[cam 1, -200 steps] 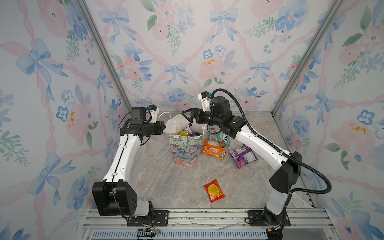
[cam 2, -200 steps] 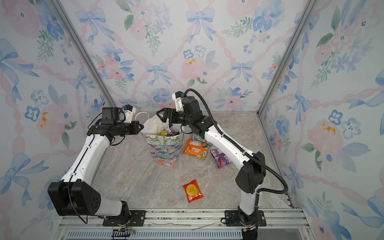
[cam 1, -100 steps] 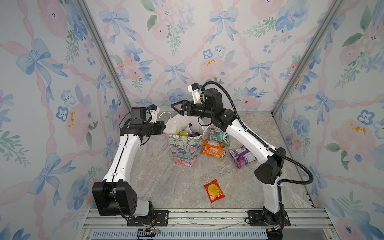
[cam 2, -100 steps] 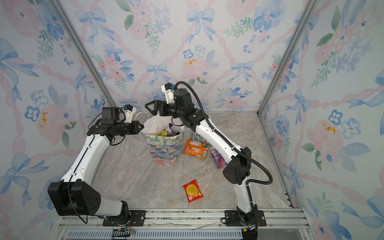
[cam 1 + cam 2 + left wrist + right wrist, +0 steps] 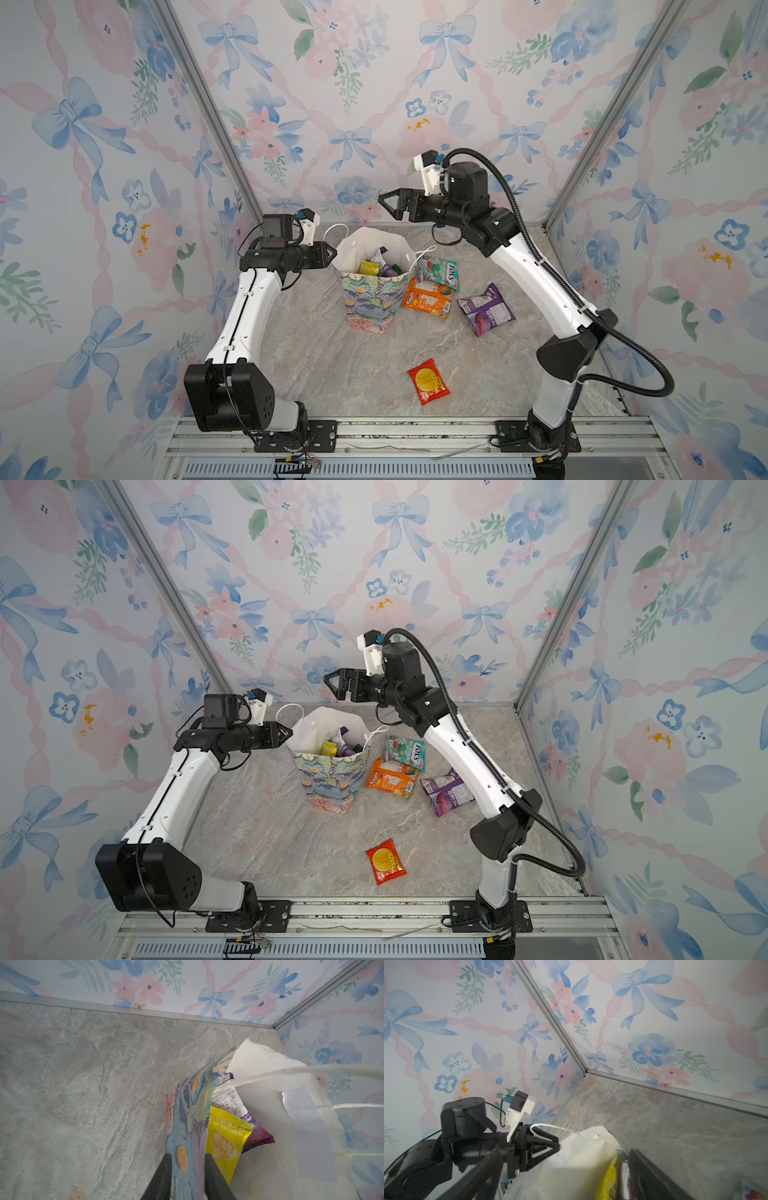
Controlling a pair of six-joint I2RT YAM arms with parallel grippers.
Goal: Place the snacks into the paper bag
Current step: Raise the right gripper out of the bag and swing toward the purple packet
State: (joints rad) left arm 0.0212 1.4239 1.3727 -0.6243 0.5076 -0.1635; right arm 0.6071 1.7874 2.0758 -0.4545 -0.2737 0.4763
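Flowered paper bag upright, mouth open, white inside, holding a yellow packet and a purple packet. Just right of the bag, a teal packet and an orange packet; farther right, a second purple packet. Well in front, a red packet, lying flat.

Both top views: high, front, looking down across whole table. Wrist views: close, opposite sides, sharing paper bag mouth.

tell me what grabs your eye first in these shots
The flowered paper bag stands mid-table, the jaws of the left gripper astride its rim. The right gripper hangs open and empty, raised above it. An orange packet lies beside the bag, a red packet alone near the front.
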